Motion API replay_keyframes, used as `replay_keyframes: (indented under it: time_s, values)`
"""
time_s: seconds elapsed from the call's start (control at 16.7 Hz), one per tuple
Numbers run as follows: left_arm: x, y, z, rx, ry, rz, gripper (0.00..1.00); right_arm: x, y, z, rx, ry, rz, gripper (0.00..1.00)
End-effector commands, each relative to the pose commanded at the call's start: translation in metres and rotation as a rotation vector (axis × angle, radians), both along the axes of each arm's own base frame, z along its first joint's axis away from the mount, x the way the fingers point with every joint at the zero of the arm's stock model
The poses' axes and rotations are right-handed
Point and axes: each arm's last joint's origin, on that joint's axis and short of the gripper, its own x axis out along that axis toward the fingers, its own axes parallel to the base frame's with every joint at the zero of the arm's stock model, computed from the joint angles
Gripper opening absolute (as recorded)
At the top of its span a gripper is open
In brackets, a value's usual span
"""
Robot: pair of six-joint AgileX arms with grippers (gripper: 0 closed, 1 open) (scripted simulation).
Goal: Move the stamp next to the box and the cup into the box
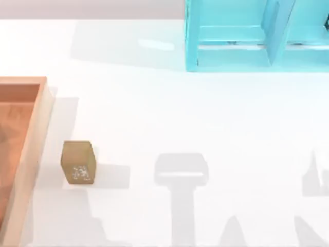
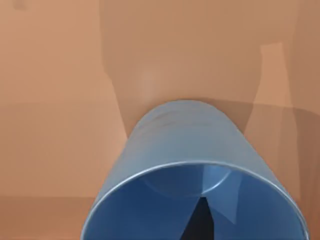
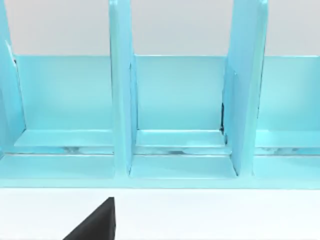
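Observation:
The blue cup looms close in the left wrist view, over the orange-brown floor of the box. My left gripper is shut on the cup, with one dark finger inside its rim. Whether the cup rests on the floor I cannot tell. From above, the box lies at the table's left edge. The tan stamp stands just right of its wall, speckled face toward the front. A black part of my right gripper faces the cyan shelf.
A cyan shelf unit with upright dividers stands at the back right of the white table. Grey arm shadows fall across the table's front middle and right. The open table stretches between the stamp and the shelf.

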Motion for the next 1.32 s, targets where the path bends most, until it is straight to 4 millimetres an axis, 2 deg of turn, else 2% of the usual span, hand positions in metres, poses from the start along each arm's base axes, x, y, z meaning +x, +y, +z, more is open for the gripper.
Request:
replay_keyframes:
  time_s: [0.18,0.24,0.84,1.32]
  values:
    - [0.0,0.0,0.0,0.0,0.0,0.0,0.98,0.0,0.0,0.0,0.0,0.0,0.0,1.0]
    - [0.0,0.0,0.0,0.0,0.0,0.0,1.0,0.0,0.0,0.0,0.0,0.0,0.0,1.0]
    - [0.001,0.001,0.003,-0.004,-0.001,0.003,1.0,0.0,0.0,0.0,0.0,0.0,0.0,1.0]
    - [0.006,0.002,0.054,0.001,0.007,-0.002,1.0,0.0,0.0,0.0,0.0,0.0,0.0,1.0]
